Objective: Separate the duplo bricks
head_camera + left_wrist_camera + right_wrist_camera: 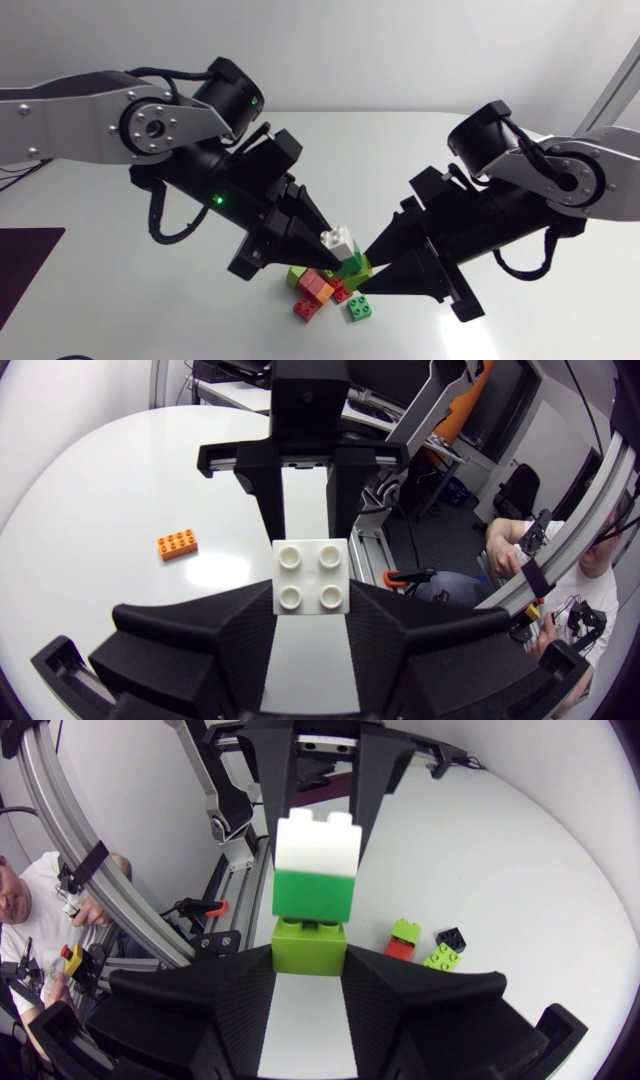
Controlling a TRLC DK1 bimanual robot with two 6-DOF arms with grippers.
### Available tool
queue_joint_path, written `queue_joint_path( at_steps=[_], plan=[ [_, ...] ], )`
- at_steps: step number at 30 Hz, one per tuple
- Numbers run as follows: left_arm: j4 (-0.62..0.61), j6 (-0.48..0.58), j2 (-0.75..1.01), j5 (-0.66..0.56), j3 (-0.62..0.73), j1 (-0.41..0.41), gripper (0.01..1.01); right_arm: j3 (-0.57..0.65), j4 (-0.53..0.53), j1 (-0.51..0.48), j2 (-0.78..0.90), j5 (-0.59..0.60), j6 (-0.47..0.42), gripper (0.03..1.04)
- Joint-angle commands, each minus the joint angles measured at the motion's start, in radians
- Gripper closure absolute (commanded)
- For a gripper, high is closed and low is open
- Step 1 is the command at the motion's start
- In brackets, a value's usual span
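Head view: my left tool (325, 243) and right tool (375, 255) meet tip to tip, both clamped
Left is closed on the white brick (338, 241), right on the lime brick (354, 270), held above the counter (520, 330) so I can likely pry them apart; loose bricks (307, 308) lie below; no legible print

Table (420, 140) — white, faintly glossy.

Stack (345, 256) sits between left fingers (303, 224) and right fingers (398, 237), near bricks (311, 300).
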Motion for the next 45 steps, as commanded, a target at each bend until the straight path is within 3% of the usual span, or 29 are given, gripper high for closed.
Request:
queue_joint_path(
  at_steps=[1, 5, 7, 9, 16, 20, 33, 41, 43, 45],
  plan=[
    [-0.003, 0.034, -0.048, -0.006, -0.017, 0.022, 0.736, -0.036, 0.010, -0.007, -0.010, 0.009, 0.040, 0.79],
    [0.031, 0.033, -0.069, -0.029, -0.044, 0.031, 0.736, -0.044, 0.018, 0.004, -0.009, 0.007, 0.082, 0.79],
    [0.049, 0.033, -0.077, -0.053, -0.061, 0.033, 0.736, -0.053, 0.076, 0.000, -0.013, 0.024, 0.134, 0.79],
    [0.066, 0.033, -0.083, -0.067, -0.081, 0.040, 0.736, -0.062, 0.194, -0.012, 0.011, 0.090, 0.211, 0.79],
    [0.120, 0.034, -0.106, -0.118, -0.164, 0.066, 0.736, -0.059, 0.530, -0.012, 0.263, 0.407, 0.261, 0.79],
    [0.123, 0.034, -0.137, -0.128, -0.190, 0.091, 0.734, -0.004, 0.651, -0.001, 0.436, 0.530, 0.278, 0.79],
    [0.132, 0.043, -0.169, -0.130, -0.234, 0.126, 0.734, 0.163, 0.840, -0.024, 0.714, 0.667, 0.347, 0.78],
    [0.147, 0.022, -0.166, -0.148, -0.239, 0.103, 0.734, 0.208, 0.849, -0.041, 0.786, 0.674, 0.349, 0.76],
    [0.147, 0.019, -0.166, -0.150, -0.239, 0.102, 0.734, 0.188, 0.847, -0.047, 0.772, 0.674, 0.344, 0.69],
    [0.147, 0.017, -0.166, -0.156, -0.239, 0.096, 0.734, 0.165, 0.838, -0.053, 0.752, 0.671, 0.338, 0.51]
  ],
)
